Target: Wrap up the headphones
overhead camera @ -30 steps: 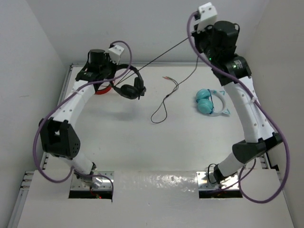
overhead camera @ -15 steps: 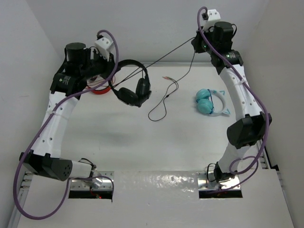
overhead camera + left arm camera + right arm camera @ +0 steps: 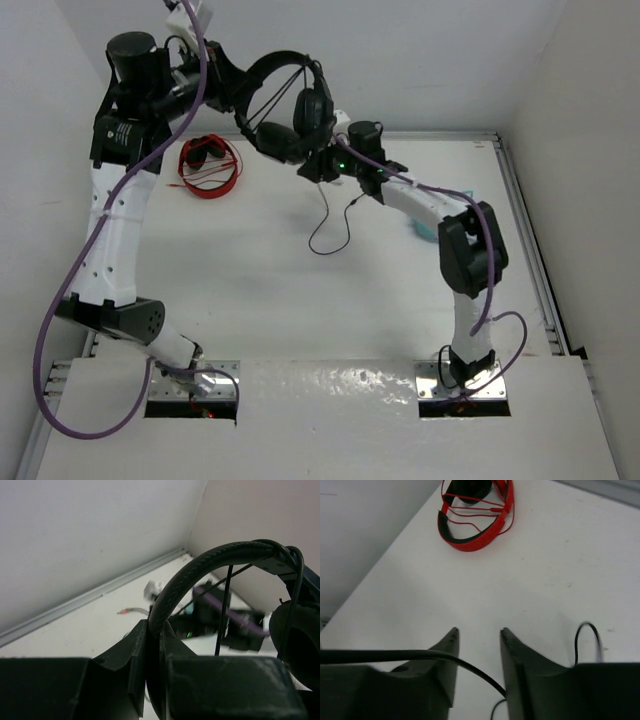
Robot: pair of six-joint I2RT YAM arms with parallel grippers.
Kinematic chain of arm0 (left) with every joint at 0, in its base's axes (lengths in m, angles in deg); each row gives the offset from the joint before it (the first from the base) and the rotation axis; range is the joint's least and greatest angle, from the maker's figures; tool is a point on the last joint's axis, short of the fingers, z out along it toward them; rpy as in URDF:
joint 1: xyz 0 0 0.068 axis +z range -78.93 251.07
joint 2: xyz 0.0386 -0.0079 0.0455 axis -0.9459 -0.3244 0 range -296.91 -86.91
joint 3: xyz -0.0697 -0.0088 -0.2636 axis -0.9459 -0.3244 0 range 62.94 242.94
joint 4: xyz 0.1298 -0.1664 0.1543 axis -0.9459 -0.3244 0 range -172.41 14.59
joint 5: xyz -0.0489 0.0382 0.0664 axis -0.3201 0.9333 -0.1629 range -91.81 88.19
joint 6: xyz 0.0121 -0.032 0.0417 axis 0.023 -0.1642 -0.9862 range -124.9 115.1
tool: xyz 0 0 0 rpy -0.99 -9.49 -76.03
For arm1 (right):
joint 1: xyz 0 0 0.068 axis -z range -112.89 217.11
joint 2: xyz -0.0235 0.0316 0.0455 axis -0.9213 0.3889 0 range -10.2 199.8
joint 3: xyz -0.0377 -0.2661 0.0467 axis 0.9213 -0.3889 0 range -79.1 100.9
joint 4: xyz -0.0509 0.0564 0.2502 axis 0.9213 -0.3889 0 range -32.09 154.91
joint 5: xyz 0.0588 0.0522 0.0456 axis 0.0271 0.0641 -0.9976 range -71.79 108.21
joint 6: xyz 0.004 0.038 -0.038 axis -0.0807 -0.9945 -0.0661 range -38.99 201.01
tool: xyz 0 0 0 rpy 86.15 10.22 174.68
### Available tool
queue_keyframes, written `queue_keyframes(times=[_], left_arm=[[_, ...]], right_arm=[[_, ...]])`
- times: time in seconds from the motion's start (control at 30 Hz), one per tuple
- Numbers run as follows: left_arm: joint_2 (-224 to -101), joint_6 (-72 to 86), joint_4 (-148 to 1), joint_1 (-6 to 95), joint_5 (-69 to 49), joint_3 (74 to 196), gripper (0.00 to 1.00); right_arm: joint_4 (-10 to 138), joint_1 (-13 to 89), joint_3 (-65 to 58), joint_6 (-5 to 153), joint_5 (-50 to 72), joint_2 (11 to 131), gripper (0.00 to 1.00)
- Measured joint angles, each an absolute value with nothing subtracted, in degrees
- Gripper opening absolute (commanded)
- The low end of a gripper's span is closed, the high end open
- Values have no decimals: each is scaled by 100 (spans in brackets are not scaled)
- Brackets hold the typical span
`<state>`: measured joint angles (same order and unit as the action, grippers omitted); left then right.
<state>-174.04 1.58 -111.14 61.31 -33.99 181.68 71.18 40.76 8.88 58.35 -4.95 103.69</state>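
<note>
- We see the left gripper (image 3: 232, 95) raised high above the far left part of the table (image 3: 300, 300), close to the back wall.
- It is clamped on the headphones (image 3: 272, 140) — the left wrist view shows the headband (image 3: 220, 555) pinched tight between the two fingers, with no gap left.
- The headphones hang in the air off that grip. The band arches up and to the right, and the ear cups (image 3: 312, 105) sit below it, clear of the table.
- In the left wrist view, thin dark strands cross the inside of the band's arch.
- The right gripper (image 3: 312, 165) reaches in from the right and sits just under the ear cups.
- Its jaws stand apart and hold nothing. Between its fingers (image 3: 525, 670) we see bare table.
- The cable (image 3: 410, 655) lies across the top of one finger and drops into the gap — loose, not pinched.
- From there the cable falls to the table and ends in a slack loop near the middle.
- Red headphones (image 3: 470, 544) lie flat on the table at the far left, well apart from both grippers.
</note>
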Motion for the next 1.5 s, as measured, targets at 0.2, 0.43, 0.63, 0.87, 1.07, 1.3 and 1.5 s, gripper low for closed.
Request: queue_keyframes(times=[0.2,0.43,0.63,0.87,1.07,1.3,1.5], left_arm=[[-17889,665,-10950,6131,-3154,18892,0],[-18073,982,-10854,6223,-3054,19377,0],[-18165,1190,-10668,6511,-3045,19506,0],[-18272,1220,-10644,6629,-3043,19585,0],[-18368,1336,-10642,6647,-3100,19755,0],[-18370,1439,-10585,6658,-3121,19759,0],[-18372,1500,-10537,6662,-3089,19766,0]], right_arm=[[7684,3928,1325,5422,-110,11153,69],[7710,3998,1426,5510,233,11473,76],[7778,3991,556,5945,-99,11208,76],[7059,3991,-1210,7053,-228,10013,75],[7373,3792,-1372,7416,-193,9776,80],[8016,3244,-458,7516,213,10994,87],[7880,3189,770,7402,622,12122,9]])
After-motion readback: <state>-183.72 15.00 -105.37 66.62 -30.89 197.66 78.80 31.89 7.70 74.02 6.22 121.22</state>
